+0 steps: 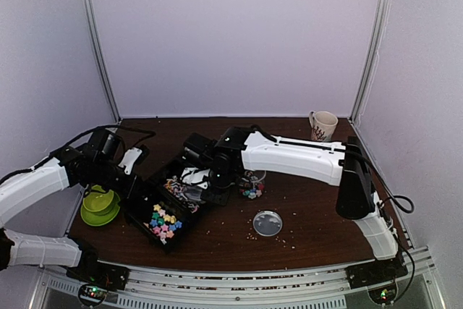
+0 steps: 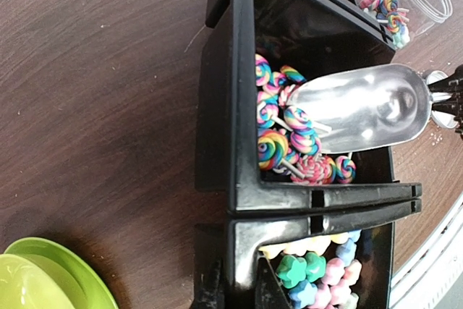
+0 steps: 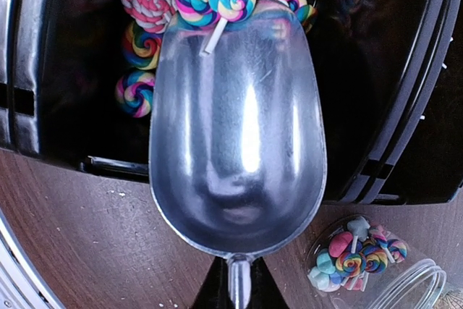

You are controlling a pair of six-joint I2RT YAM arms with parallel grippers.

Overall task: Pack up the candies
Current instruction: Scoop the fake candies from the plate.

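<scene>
The candies (image 2: 289, 142) are lying in a black divided tray (image 2: 217, 106) left of the tabletop's (image 2: 94, 92) middle, toward its near edge. Rainbow-swirled lollipops on white sticks are filling one compartment, and pastel pieces (image 2: 318, 273) in pink, yellow, green and blue are filling the next. A few more are sitting in a clear jar (image 3: 416, 284) beside the tray. The right tool (image 3: 239, 291) is clamping the handle of a metal scoop (image 3: 239, 128), whose lip is nosing into the lollipops. The left tool (image 2: 239, 291) is pinching the tray's wall.
</scene>
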